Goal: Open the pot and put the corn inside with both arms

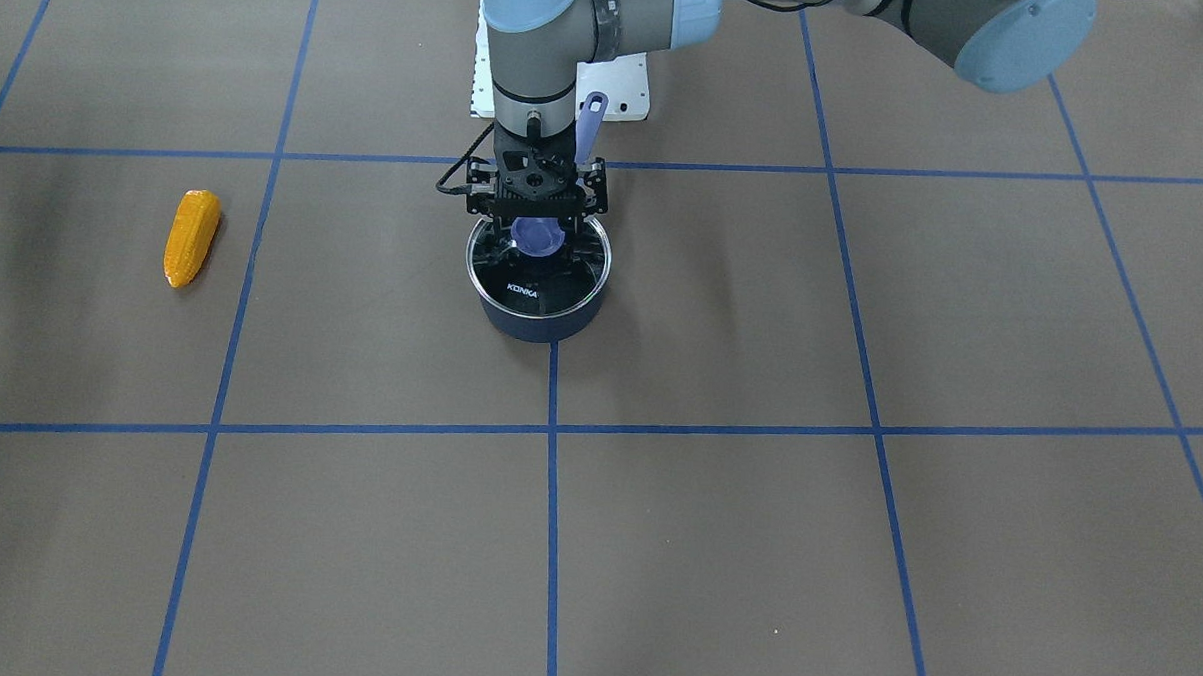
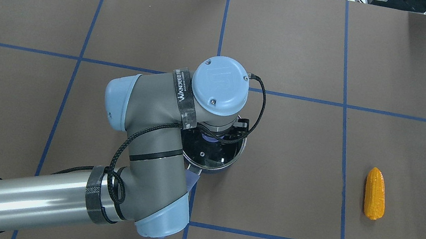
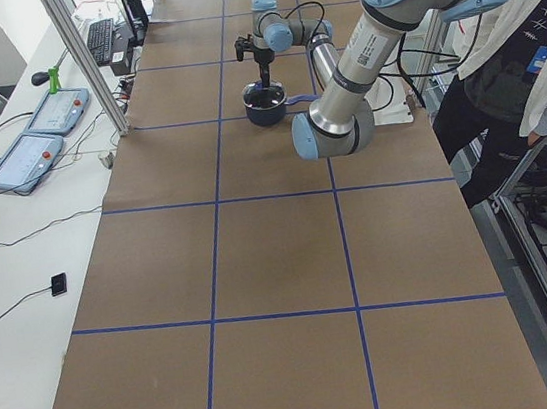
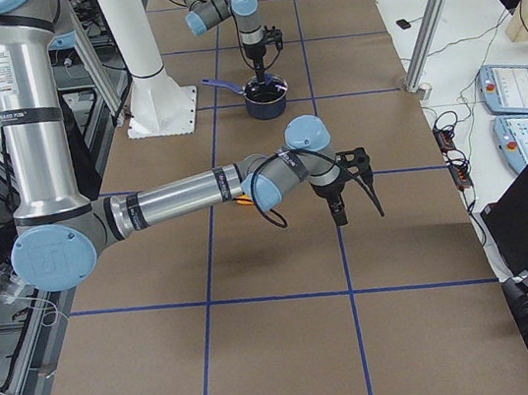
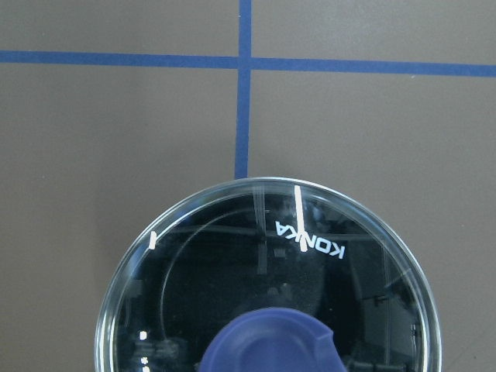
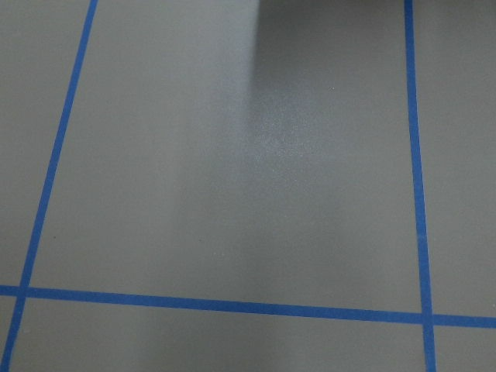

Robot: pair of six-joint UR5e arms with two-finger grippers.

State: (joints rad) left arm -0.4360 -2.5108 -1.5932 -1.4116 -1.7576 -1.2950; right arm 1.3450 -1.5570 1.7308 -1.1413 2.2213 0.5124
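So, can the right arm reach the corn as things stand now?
Probably yes. The corn lies alone on the right arm's side, nothing beside it; the left arm is over the pot.

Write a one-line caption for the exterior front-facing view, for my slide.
Left gripper above the lidded pot; the corn lies apart on the table.

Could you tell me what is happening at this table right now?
The left gripper is down over the purple knob of the glass lid, which sits on the pot; whether it grips the knob is unclear. The corn lies apart on the table, untouched. The right gripper hovers over bare table.
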